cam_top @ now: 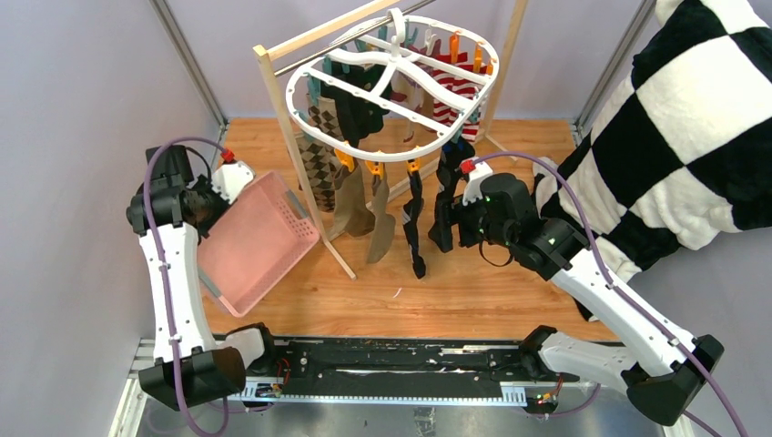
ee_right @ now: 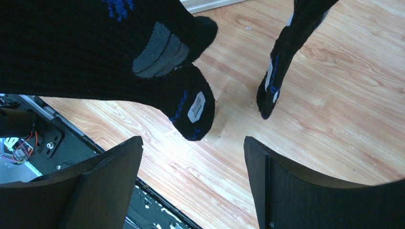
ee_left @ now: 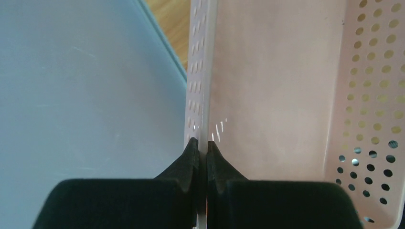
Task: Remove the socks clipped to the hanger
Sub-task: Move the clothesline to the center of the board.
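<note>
The white oval hanger (cam_top: 391,86) hangs from a wooden rack, with socks clipped below it: brown argyle (cam_top: 320,164), tan (cam_top: 350,205), black-and-blue (cam_top: 415,223) and red-and-white striped (cam_top: 452,91). My right gripper (cam_top: 448,223) is open beside the rightmost black-and-blue sock. In the right wrist view that sock (ee_right: 95,47) hangs just above and ahead of the open gripper (ee_right: 192,143), not between the fingers; a second black sock (ee_right: 282,62) dangles farther off. My left gripper (ee_left: 203,148) is shut on the side wall of the pink basket (ee_left: 277,86), holding it tilted at the left (cam_top: 259,241).
The wooden rack frame (cam_top: 273,100) has a foot bar running across the floor (cam_top: 337,250). A big black-and-white checkered cloth (cam_top: 692,118) fills the right side. Grey walls close in the left and back. A black rail (cam_top: 391,364) lies along the near edge.
</note>
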You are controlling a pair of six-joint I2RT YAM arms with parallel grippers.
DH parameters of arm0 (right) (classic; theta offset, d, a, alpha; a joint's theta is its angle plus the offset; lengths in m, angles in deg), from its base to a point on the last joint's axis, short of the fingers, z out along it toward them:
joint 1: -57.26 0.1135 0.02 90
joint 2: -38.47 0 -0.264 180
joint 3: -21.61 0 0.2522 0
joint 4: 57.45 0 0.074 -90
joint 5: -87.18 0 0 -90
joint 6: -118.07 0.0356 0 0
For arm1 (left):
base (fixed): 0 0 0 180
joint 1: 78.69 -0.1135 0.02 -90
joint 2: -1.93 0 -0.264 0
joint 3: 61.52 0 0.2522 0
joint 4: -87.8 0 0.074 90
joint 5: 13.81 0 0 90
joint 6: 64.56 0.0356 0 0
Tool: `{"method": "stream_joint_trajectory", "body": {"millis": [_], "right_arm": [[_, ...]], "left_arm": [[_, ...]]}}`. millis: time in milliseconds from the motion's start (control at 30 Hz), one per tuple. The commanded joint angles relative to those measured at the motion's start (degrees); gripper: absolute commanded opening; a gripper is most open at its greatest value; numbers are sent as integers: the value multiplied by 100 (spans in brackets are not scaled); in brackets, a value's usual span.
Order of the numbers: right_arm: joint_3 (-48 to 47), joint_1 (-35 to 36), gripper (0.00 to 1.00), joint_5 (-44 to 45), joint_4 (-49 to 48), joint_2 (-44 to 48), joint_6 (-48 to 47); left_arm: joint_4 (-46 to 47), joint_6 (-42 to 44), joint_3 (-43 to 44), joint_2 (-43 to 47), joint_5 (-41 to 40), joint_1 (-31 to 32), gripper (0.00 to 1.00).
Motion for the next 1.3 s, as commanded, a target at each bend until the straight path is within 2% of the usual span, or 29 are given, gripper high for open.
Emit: {"method": "stream_joint_trajectory", "body": {"millis": [0, 133, 233, 500, 667, 767, 933, 1067, 1267], "right_arm": [[127, 97, 84, 57, -42, 44, 39], [140, 94, 84, 7, -82, -15, 66], [91, 92, 84, -23, -83, -91, 59], [212, 291, 83, -693, -67, -189, -200], [1090, 1176, 83, -1181, -539, -257, -211], [1475, 1755, 84, -1331, -1094, -486, -203], [1557, 2344, 86, -1356, -2084, -1293, -240], [999, 2397, 84, -1314, -2519, -2415, -390], [286, 2398, 70, -647, -3139, -3976, -631]], "left_arm": [[442, 38, 668, 122, 113, 5, 0], [434, 869, 794, 366, 175, 5, 0], [432, 1035, 805, 555, 372, 1, 0], [454, -564, 1253, -18, -295, -6, 0], [647, -1599, 1161, -413, -938, -17, 0], [956, -1893, 1021, -512, -1309, -21, 0], [1012, -2144, 1197, -778, -1406, -23, 0], [1012, -2162, 1231, -888, -1356, -21, 0], [1012, -2106, 1169, -1069, -1292, -36, 0]]}}
